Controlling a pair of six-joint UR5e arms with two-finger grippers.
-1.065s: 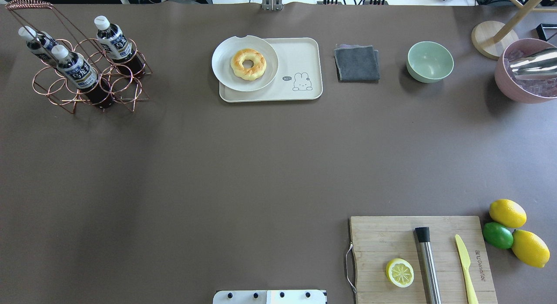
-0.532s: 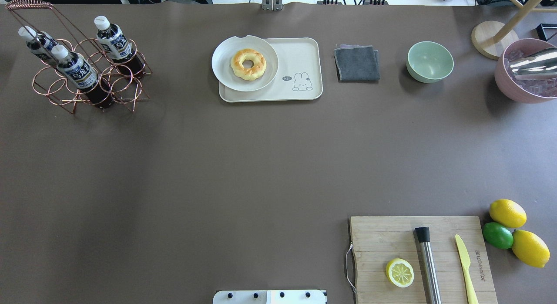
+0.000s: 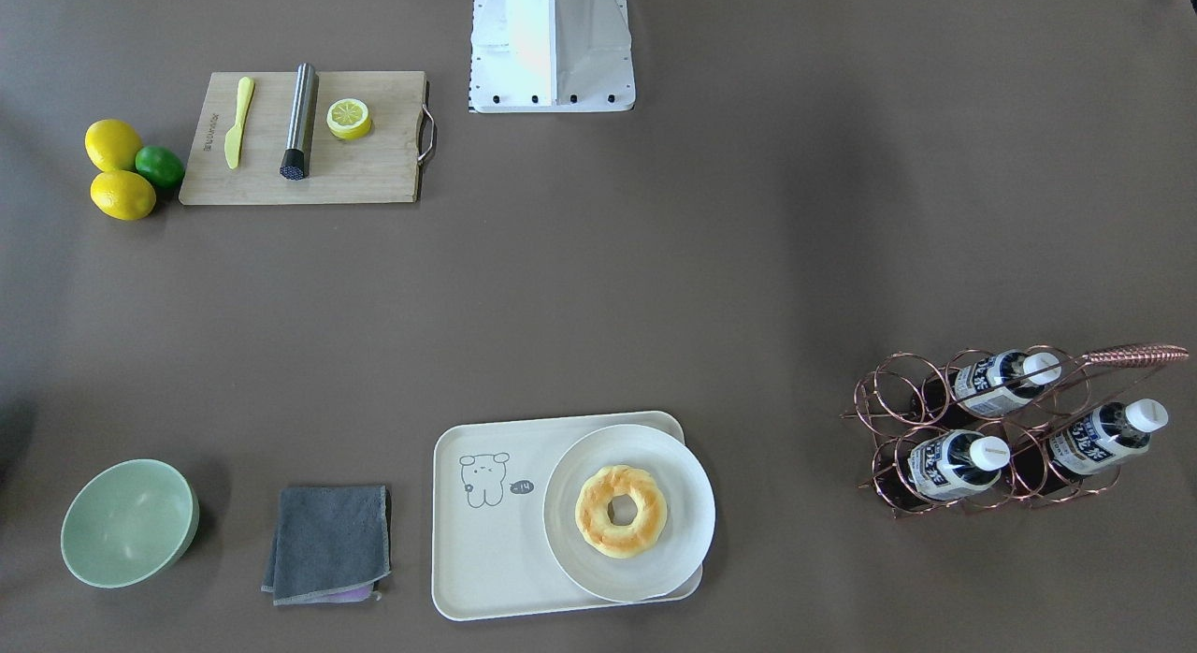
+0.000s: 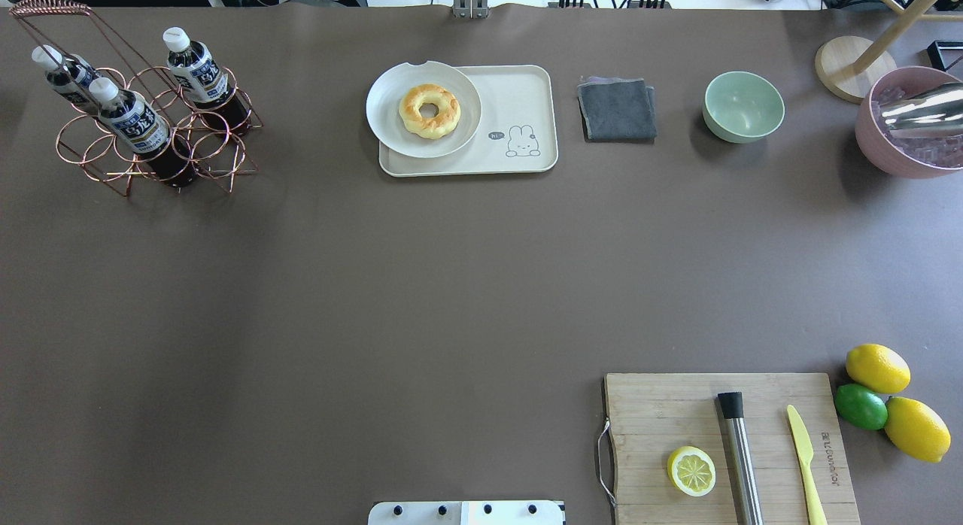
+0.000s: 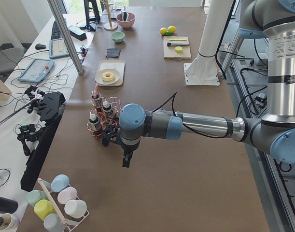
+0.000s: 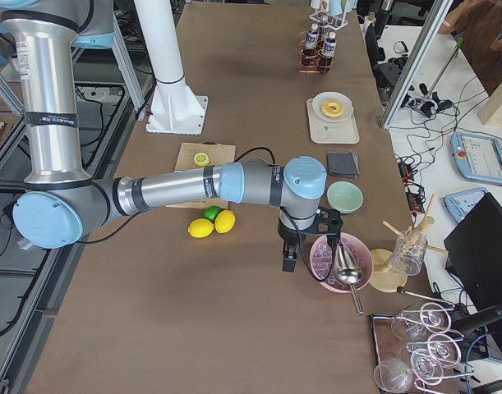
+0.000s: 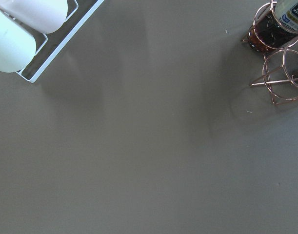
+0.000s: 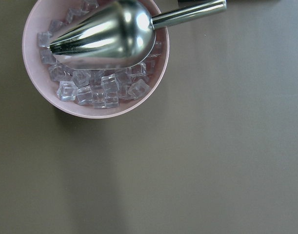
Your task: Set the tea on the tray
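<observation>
Nothing moved: tea [image 4: 135, 123] (clear plastic) upright in copper-wire rack [image 4: 197, 143].

You've got three tea bottles [image 4: 135, 122], one copper rack [image 3: 1133, 355], one tray [image 4: 519, 96], one plate [image 4: 387, 96], one doughnut [image 4: 429, 111], one grey cloth [image 4: 617, 109], two bowls [image 4: 743, 106], two whole lemons [image 4: 877, 368], one lime [image 4: 861, 406], one lemon half [image 4: 691, 471], one board [image 4: 654, 412], one knife [image 4: 803, 453], one steel tube [image 4: 739, 453].
</observation>
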